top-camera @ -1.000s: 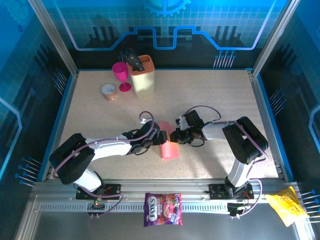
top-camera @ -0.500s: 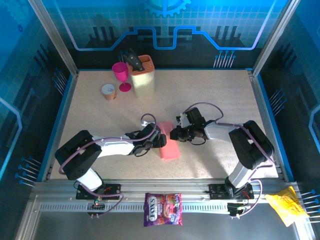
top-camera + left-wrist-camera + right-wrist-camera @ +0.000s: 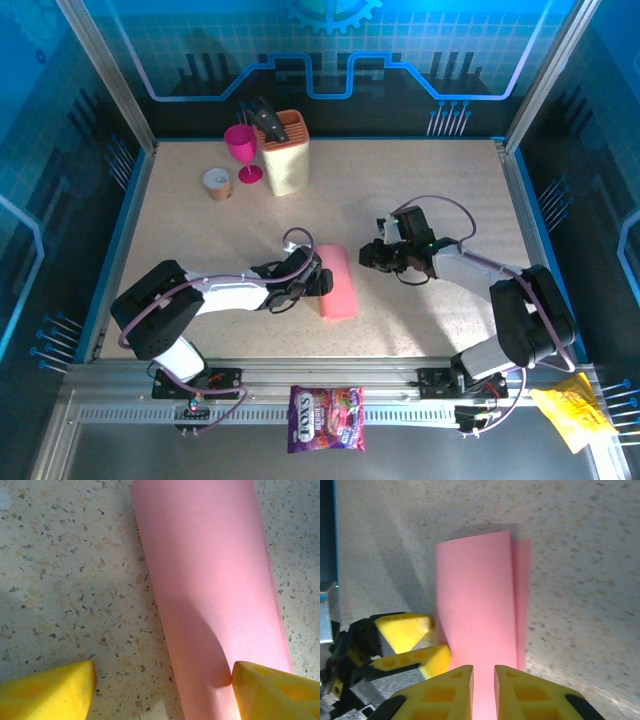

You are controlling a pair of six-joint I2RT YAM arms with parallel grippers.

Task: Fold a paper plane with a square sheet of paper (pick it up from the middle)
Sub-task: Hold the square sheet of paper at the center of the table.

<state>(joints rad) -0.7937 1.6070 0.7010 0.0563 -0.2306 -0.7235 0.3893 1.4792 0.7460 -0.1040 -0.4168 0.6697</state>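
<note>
Two things have changed for you: the left gripper, jaws wide apart and holding nothing, now rests one fingertip against the left side of the sheet of paper, which went from a raised curl to a folded strip lying near the middle of the table. The right gripper, nearly clenched and empty, has drawn back toward the right edge. The first fold seems done, its layers slightly uneven.
</note>
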